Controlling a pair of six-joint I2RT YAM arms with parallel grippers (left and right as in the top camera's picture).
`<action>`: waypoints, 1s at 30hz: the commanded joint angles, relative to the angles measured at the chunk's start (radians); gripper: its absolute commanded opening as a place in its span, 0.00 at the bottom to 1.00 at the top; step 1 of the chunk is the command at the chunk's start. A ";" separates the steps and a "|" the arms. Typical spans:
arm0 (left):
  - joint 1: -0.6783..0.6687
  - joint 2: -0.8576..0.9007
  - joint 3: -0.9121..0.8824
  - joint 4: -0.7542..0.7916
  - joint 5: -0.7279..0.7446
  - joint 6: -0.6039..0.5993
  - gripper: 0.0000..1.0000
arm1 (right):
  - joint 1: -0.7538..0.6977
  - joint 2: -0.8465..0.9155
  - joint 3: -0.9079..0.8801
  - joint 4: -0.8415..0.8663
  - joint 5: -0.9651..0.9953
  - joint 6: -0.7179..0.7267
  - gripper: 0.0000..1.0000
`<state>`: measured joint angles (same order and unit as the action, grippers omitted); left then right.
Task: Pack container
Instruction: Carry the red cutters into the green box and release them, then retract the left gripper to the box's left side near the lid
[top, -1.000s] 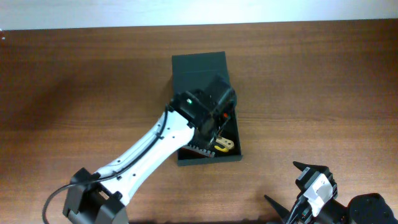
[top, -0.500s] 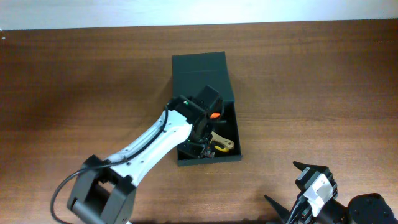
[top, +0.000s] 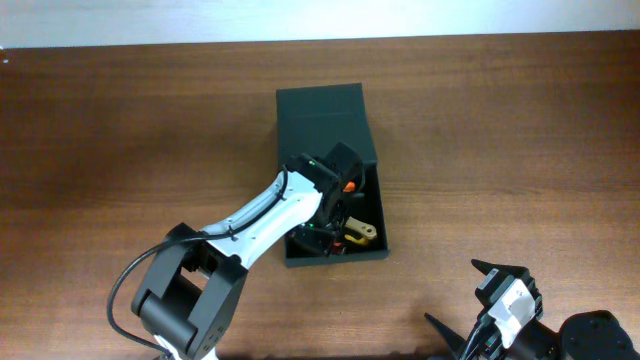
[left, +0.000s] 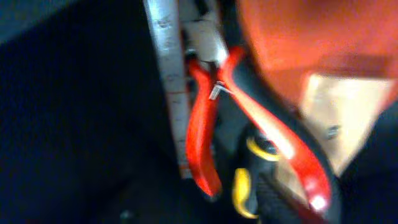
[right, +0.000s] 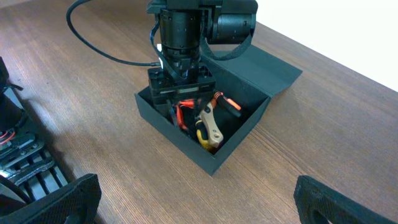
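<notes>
Inside matte boxy container (top: 320, 115): glossy pliers (left: 200, 134) (red).

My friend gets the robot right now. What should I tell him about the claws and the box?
Left claw: down inside the container, among the tools; whether it grips anything cannot be told.
Right claw: open, empty, parked at the near right, apart from the container.
Container: lid open, laid back. Inside lie red-handled pliers and a yellow-and-tan tool.
Done: tools are in.
Left: probably pull the left claw out, then shut the lid.
</notes>
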<state>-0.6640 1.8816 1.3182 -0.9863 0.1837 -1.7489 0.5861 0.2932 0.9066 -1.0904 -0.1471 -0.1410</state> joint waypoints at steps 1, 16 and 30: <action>0.006 -0.002 -0.008 -0.006 0.011 -0.004 0.87 | 0.002 -0.008 0.000 0.005 0.009 0.004 0.99; 0.118 -0.485 -0.001 0.079 -0.199 0.855 0.99 | 0.002 -0.008 0.000 0.005 0.010 0.003 0.99; 0.295 -0.600 -0.001 0.027 -0.306 1.433 0.99 | 0.002 -0.008 0.000 0.005 0.010 0.004 0.99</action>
<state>-0.3965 1.3453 1.3201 -0.9493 -0.0547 -0.4240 0.5861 0.2932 0.9066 -1.0904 -0.1467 -0.1413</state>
